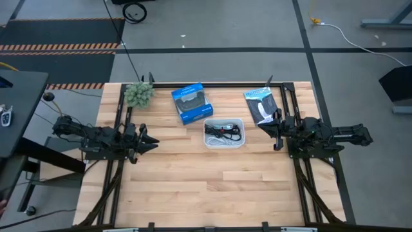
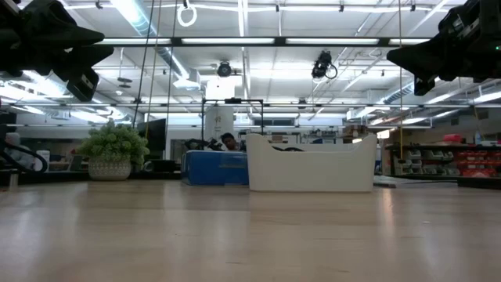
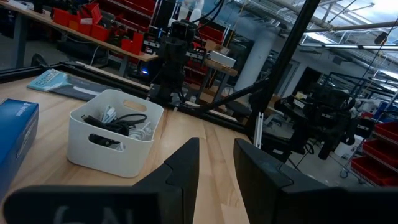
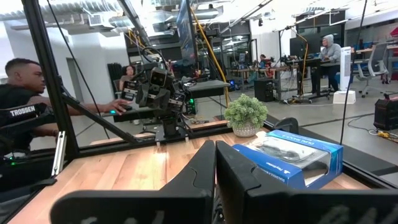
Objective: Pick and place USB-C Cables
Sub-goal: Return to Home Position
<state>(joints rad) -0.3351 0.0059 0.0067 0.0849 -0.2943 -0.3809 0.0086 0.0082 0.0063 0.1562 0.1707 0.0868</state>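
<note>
The USB-C cables lie bundled together inside a white bin at the table's middle far part. Black loops and a white bundle show over its rim in the left wrist view; I cannot tell the single cables apart. My left gripper hovers open near the table's left edge, pointing toward the bin. My right gripper hovers shut at the table's right side, above the wood, also pointing toward the bin. In the low view both arms hang high above the table, and only the bin's wall shows.
A blue box lies just beyond and left of the bin. A black-and-white packet lies to the bin's far right, and a small potted plant stands at the far left corner. Bare wood spreads across the near half. People sit beyond the table.
</note>
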